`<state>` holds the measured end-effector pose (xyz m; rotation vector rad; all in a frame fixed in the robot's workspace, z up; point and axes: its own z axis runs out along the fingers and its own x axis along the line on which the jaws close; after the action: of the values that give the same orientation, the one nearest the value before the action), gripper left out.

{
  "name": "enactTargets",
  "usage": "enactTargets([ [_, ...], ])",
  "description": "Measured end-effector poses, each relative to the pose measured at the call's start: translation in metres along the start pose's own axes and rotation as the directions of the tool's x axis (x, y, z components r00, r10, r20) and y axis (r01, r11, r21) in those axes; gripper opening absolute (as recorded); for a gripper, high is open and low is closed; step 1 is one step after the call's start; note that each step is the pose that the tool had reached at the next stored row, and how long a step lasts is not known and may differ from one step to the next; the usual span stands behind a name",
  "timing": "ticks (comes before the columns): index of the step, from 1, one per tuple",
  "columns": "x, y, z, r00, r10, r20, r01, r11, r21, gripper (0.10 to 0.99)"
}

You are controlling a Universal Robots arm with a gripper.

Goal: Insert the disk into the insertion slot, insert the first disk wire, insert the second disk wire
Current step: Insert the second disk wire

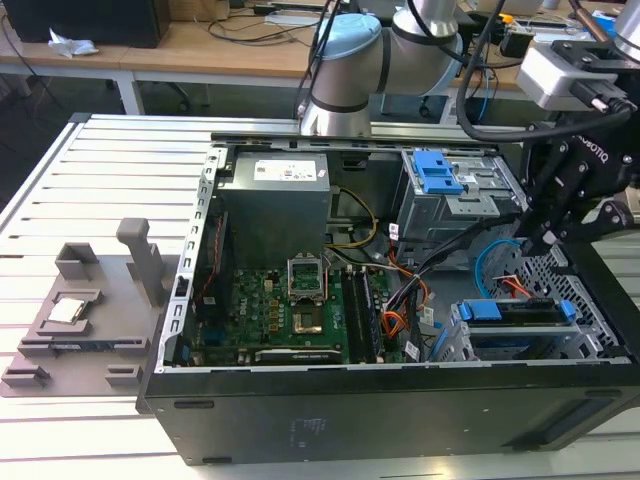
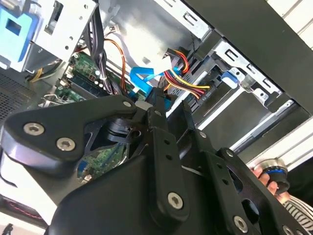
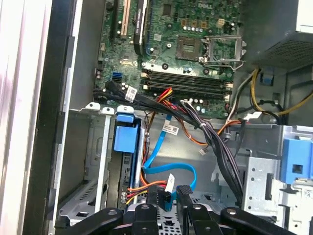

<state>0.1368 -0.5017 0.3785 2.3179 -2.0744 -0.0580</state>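
The gripper (image 3: 170,196), fingers part open at the blue cable (image 3: 161,169), hangs just beside the disk's (image 3: 124,139) wired end, the disk seated lengthwise in its slot (image 3: 105,147)

A white slatted metal table (image 1: 100,170) carries an open black desktop computer case (image 1: 400,410) lying on its side. A grey moulded holder (image 1: 110,338) rests just beside the case, on the exterior view's left.

Bright even ambient light w/ mild glare on table (image 1: 100,160); case (image 1: 400,410) interior in soft shadow.
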Motion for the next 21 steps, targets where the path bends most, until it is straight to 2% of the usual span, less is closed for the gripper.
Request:
enactTargets([
  [1, 0.0, -0.0001, 0.0031, 1.0, -0.001, -0.0034, 0.001, 1.0, 0.0, 0.302],
  [7, 0.0, 0.0, 0.0032, 1.0, -0.001, -0.0037, 0.001, 1.0, 0.0, 0.286],
  [9, 0.0, 0.0, 0.0032, 1.0, -0.001, -0.0037, 0.001, 1.0, 0.0, 0.165],
  [21, 0.0014, 0.0008, 0.0036, 1.0, -0.001, -0.0037, 0.001, 1.0, 0.0, 0.165],
])
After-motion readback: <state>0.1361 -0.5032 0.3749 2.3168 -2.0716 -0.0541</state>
